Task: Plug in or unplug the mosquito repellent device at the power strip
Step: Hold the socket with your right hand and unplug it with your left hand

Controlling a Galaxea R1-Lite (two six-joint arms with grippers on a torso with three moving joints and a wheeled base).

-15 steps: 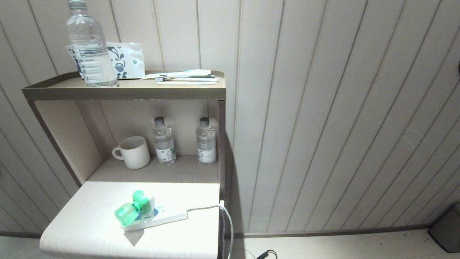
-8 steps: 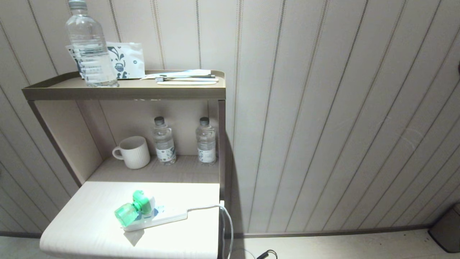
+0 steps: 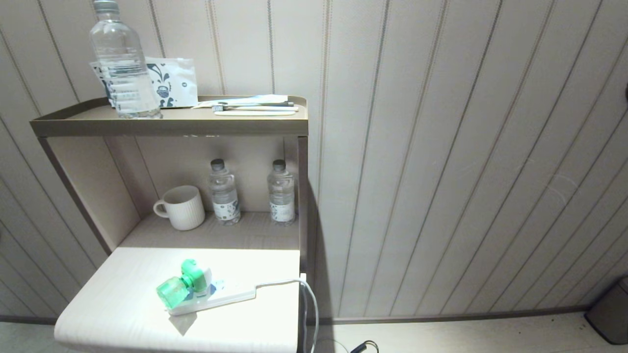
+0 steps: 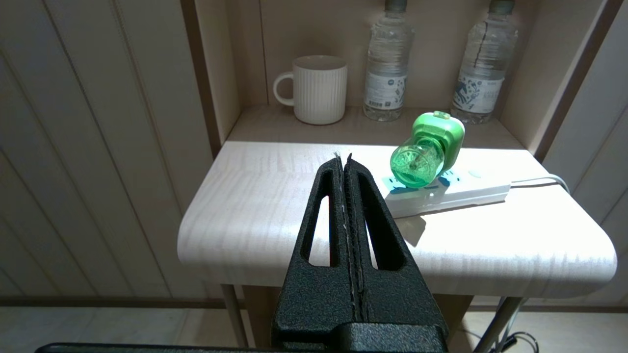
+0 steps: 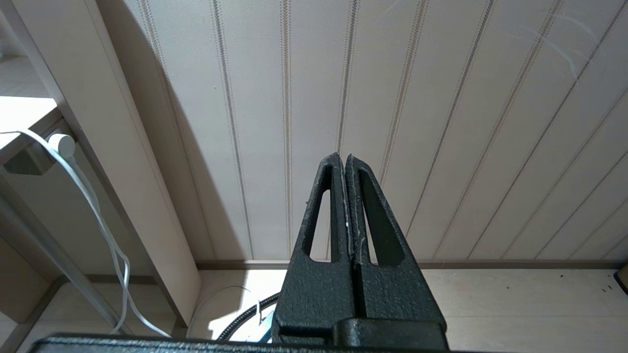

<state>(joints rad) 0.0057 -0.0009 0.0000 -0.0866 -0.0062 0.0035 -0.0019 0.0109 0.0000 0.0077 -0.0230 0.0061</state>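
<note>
repellent sits plugged in, both arms not yet at work

the mosquito repellent device (image 3: 184,285) is seated in the power strip (image 3: 211,299), at the end away from its cord (image 3: 284,283), with the green bottle tilted out over the pale tabletop (image 3: 122,304). behind it on the shelf stand a ribbed mug (image 3: 180,208) and two small water bottles (image 3: 224,192).

the left gripper (image 4: 343,159) is pressed fully closed with nothing between its fingers, short of the table edge and near the device but apart from it. the right gripper (image 5: 342,159) is likewise closed and empty, facing the panelled wall (image 5: 441,122) off to the side.

since the device is already in, the job looks like pulling it out. it is probably light, hard plastic and smooth, so a pinch on the rounded bottle could slip or lever the prongs sideways. the squarer head, just above the strip, looks the better hold, pulled straight away from the socket. the strip is slim and light and may lift with it unless held down.
</note>
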